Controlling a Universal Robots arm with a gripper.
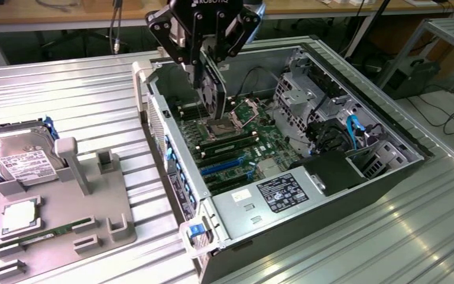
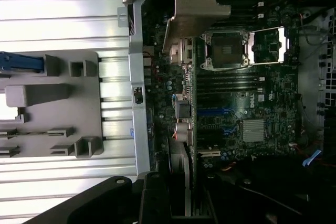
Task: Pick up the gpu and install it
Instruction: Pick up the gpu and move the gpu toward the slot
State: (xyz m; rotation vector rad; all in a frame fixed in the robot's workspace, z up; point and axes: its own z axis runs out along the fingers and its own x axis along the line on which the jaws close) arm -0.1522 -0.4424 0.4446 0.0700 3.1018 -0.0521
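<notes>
**A:** What containers are there, and what is in each?

**B:** An open computer case [image 1: 158, 118] lies on its side on a ribbed metal desk [image 1: 77, 94]. Inside is a green motherboard [image 1: 255, 148] with a metal-framed processor socket [image 1: 223, 127], and a row of blue slots [image 1: 219, 167] nearer the camera. A grey power supply [image 1: 282, 192] with a white label sits at the near end. Toward the exterior view's left, well apart from the case, is a grey holder tray [image 1: 61, 242]. It carries a hard drive [image 1: 18, 157] with a white label, a square silver chip [image 1: 19, 216] and a narrow green memory stick [image 1: 42, 235].

**A:** Where is the gpu?

**B:** The gpu [image 1: 213, 92] is in the air over the case, just above the processor socket and apart from the board. The claw [image 1: 205, 68] is clenched on it, one finger on each flat face.

**A:** Which way does it point?

**B:** It hangs on edge with its flat faces upright. In the exterior view it is taller than wide, but its long axis lies roughly level, front to back. In the wrist view its thin edge [image 2: 182, 161] runs away from the claw [image 2: 176, 203]. The pale bracket [image 2: 194, 11] is at the far end, beside the socket.
</notes>
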